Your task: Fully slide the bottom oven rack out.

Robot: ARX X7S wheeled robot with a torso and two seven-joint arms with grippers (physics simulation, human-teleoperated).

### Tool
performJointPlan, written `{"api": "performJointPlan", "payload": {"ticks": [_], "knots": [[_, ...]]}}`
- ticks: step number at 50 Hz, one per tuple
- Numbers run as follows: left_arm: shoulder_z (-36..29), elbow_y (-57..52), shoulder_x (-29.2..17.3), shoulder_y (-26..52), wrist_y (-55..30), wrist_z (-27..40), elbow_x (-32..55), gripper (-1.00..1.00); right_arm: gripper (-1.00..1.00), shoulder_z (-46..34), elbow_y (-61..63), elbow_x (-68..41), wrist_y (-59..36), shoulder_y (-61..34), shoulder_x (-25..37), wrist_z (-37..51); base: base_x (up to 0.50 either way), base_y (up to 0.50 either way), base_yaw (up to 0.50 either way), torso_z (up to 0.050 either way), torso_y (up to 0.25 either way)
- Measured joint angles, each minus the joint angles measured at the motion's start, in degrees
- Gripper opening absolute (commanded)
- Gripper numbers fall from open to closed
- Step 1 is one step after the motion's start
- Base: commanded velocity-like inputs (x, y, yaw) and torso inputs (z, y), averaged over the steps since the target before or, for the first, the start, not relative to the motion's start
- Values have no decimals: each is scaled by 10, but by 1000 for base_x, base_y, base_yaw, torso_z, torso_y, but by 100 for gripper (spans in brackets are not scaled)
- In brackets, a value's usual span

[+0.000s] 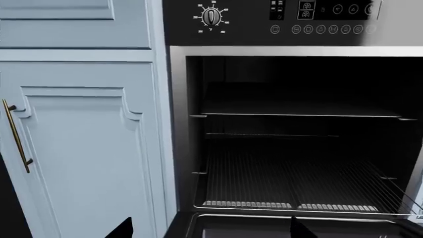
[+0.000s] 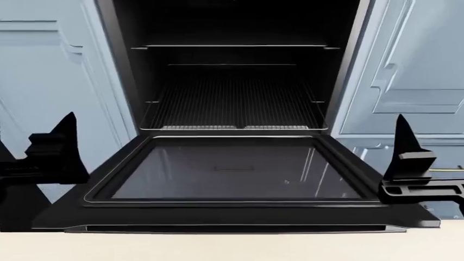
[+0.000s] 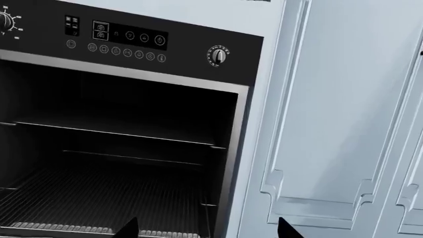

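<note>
The oven point(image 2: 346, 70) stands open, its dark glass door point(image 2: 232, 168) dropped flat toward me. The bottom oven rack point(image 2: 232, 103) lies low in the black cavity, its two bright banded strips level with the cavity's front edge. It also shows in the left wrist view as the bottom oven rack point(image 1: 297, 183) and in the right wrist view point(image 3: 99, 203). My left gripper point(image 2: 54, 149) hangs open beside the door's left edge, and my right gripper point(image 2: 409, 157) hangs open beside its right edge. Neither touches the rack or holds anything. Both wrist views show spread fingertips point(image 1: 122, 229) point(image 3: 286, 229).
A flat solid shelf point(image 2: 232, 47) crosses the cavity higher up as a thin line. Pale blue panelled cabinets point(image 2: 43, 81) flank the oven on both sides, one with a brass handle point(image 1: 17, 136). The control panel with knobs point(image 1: 211, 16) sits above the cavity.
</note>
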State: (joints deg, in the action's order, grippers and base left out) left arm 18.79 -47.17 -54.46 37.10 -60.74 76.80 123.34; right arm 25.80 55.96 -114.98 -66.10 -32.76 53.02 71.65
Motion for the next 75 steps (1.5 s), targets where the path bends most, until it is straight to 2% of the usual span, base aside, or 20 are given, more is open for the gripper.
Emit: {"api": "performJointPlan", "payload": {"ticks": [27, 36, 55, 75], "knots": [[-17, -3, -4, 3, 7, -2, -12, 100, 100, -9, -2, -22, 14, -7, 23, 13, 242, 0, 0, 0, 1], [-30, -1, -6, 11, 7, -4, -15, 100, 100, -31, -8, -27, 21, -26, 36, 19, 242, 0, 0, 0, 0], [-87, 7, -41, 71, 21, 8, 13, 100, 100, -120, -22, -65, 52, -117, 96, 45, 242, 0, 0, 0, 1], [-111, 6, -44, 86, 28, 8, 11, 100, 100, -120, -21, -63, 53, -112, 100, 44, 228, 0, 0, 0, 1]]}}
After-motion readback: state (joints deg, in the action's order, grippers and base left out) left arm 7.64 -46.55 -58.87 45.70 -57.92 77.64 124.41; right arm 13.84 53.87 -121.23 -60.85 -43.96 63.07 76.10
